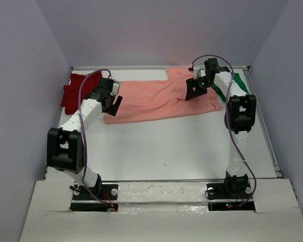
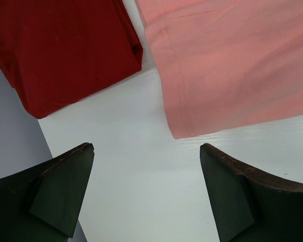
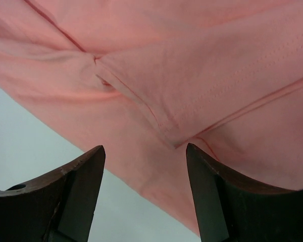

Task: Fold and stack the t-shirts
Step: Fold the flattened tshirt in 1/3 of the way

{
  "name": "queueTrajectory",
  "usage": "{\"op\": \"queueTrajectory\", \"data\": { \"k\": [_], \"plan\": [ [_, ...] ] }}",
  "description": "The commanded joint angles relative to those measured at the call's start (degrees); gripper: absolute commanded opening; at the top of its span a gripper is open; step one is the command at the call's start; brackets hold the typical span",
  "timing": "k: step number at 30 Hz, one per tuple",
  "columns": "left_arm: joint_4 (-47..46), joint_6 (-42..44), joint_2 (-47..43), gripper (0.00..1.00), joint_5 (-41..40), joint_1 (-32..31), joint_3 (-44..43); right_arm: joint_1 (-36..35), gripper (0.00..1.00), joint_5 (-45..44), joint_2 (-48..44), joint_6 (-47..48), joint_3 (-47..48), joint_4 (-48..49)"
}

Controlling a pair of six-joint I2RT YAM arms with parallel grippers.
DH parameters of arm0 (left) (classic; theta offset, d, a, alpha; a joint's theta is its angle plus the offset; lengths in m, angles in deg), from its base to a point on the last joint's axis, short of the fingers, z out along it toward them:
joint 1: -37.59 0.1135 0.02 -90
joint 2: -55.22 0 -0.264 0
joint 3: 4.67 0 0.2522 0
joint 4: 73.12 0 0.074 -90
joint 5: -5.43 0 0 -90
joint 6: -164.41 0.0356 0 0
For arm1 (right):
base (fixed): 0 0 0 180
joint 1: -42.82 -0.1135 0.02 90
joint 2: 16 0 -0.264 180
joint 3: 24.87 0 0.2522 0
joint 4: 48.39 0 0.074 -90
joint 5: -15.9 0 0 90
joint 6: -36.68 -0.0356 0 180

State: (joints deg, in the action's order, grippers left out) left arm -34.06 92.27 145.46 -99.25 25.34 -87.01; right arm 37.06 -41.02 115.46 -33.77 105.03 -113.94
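Observation:
The salmon-pink t-shirt [image 1: 156, 101] lies spread across the back of the table, with a sleeve folded over its body [image 3: 202, 75]. A dark red t-shirt [image 1: 73, 91] is bunched at the back left. Only strips of a green t-shirt [image 1: 241, 79] show behind the right arm. My left gripper [image 1: 116, 105] is open over bare table [image 2: 146, 151], just short of the pink hem corner [image 2: 232, 65] and the red shirt [image 2: 65, 50]. My right gripper [image 1: 191, 93] hovers open at the pink shirt's right sleeve [image 3: 145, 151], with nothing between its fingers.
The white table [image 1: 166, 146] is boxed in by grey walls on the left, back and right, with a raised rim along the right side [image 1: 266, 131]. Purple cables loop above both arms. Both arm bases sit at the near edge.

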Motion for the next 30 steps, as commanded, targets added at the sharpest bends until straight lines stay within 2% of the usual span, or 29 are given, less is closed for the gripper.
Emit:
{"op": "queueTrajectory", "data": {
  "k": [1, 10, 30],
  "plan": [
    [-0.6, -0.3, -2.3, 0.99, 0.7, 0.2, -1.0, -1.6, 0.7, -0.4, 1.6, 0.3, 6.2, -2.1],
    [-0.4, 0.0, -2.9, 0.99, 1.1, 0.2, -0.5, -2.2, 0.68, -0.5, 3.6, -0.2, 7.4, -2.2],
    [-0.3, 0.0, -4.3, 0.99, 2.2, 0.2, 0.3, -2.2, 0.67, -5.0, 0.6, 1.4, 2.9, 0.0]
  ]
}}
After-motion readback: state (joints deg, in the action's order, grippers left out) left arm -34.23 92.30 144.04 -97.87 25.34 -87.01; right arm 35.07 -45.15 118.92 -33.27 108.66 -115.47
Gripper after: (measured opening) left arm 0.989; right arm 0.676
